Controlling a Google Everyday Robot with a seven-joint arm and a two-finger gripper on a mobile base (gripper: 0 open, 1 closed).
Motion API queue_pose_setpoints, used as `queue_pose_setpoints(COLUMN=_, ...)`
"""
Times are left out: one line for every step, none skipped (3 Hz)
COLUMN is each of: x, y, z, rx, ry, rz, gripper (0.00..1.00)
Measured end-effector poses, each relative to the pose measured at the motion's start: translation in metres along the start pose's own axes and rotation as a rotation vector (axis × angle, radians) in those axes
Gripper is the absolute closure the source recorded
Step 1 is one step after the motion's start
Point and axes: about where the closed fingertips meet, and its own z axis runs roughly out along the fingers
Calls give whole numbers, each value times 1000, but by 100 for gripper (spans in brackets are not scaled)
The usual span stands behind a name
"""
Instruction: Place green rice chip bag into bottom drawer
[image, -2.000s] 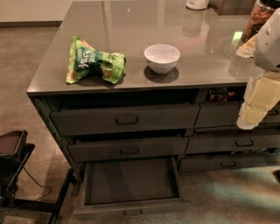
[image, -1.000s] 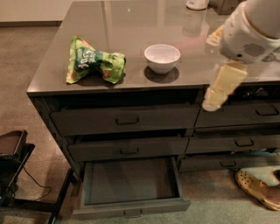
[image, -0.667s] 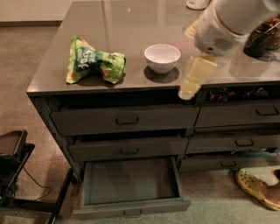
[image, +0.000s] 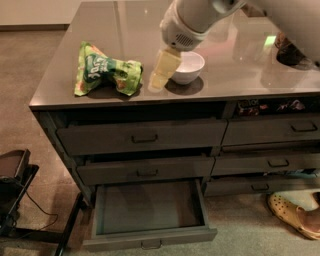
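The green rice chip bag (image: 105, 71) lies crumpled on the left of the grey counter top (image: 125, 30). My gripper (image: 161, 75) hangs from the white arm just right of the bag, above the counter and in front of a white bowl (image: 188, 66). It holds nothing that I can see. The bottom drawer (image: 150, 210) is pulled out below the counter, open and empty, its small handle (image: 151, 245) at the front edge.
Two shut wide drawers (image: 142, 136) sit above the open one, and narrower drawers (image: 270, 162) are in the right column. A dark stand with cables (image: 15, 190) is on the floor at left. A yellow clog (image: 295, 215) is on the floor at right.
My arm has swung from the right side of the counter leftward across the bowl, and the gripper now hangs close to the bag. The bag, bowl and drawer have not moved.
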Motion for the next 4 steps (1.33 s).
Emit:
queue_pose_setpoints(x=0, y=0, z=0, rx=0, ry=0, rz=0, gripper=0)
queue_pose_setpoints(x=-19, y=1, z=15, rx=13, ry=-29, rz=-1, gripper=0)
queue_pose_setpoints(x=-54, y=0, z=42, rx=6, ry=-83, rz=-25, gripper=0)
queue_pose_setpoints(x=-92, y=-3, z=74, rx=-14, ry=-138, rz=-50, gripper=0)
